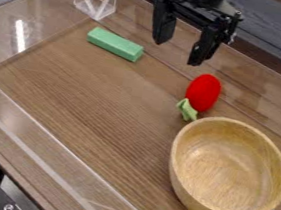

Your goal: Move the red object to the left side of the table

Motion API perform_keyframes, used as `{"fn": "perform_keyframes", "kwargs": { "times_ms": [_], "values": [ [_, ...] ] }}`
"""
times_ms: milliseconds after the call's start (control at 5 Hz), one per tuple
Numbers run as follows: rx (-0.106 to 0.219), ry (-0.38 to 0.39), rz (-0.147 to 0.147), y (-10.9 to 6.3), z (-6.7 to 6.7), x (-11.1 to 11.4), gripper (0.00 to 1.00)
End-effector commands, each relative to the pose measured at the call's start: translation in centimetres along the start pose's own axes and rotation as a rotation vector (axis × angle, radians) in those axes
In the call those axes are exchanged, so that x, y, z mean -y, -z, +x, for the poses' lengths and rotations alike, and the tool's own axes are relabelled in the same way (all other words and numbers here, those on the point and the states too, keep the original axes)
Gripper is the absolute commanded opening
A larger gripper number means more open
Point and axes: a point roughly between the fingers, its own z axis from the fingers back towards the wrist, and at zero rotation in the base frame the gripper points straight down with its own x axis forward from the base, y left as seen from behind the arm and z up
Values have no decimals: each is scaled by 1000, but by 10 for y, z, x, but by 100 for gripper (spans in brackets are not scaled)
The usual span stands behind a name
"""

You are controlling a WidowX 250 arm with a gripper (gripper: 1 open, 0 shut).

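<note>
Right of frame centre on the table [62,104], red object [202,92], just above wooden bowl [229,171]; upper centre, gripper [179,38] spread, empty; green block [115,44] at upper left.

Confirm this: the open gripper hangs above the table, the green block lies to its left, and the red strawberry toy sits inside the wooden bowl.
Not quite. In the camera view the red strawberry toy lies on the table just outside the wooden bowl, beside its far rim. The open gripper and green block are as stated.
</note>
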Motion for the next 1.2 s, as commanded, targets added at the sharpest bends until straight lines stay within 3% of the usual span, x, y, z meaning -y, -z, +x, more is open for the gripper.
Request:
{"fn": "perform_keyframes", "kwargs": {
  "times_ms": [0, 600, 1000],
  "values": [
    [-8, 6, -3, 10, 7, 3, 100],
    [39, 38, -47, 44, 22, 18, 100],
    [46, 28, -50, 58, 34, 23, 100]
  ]
}}
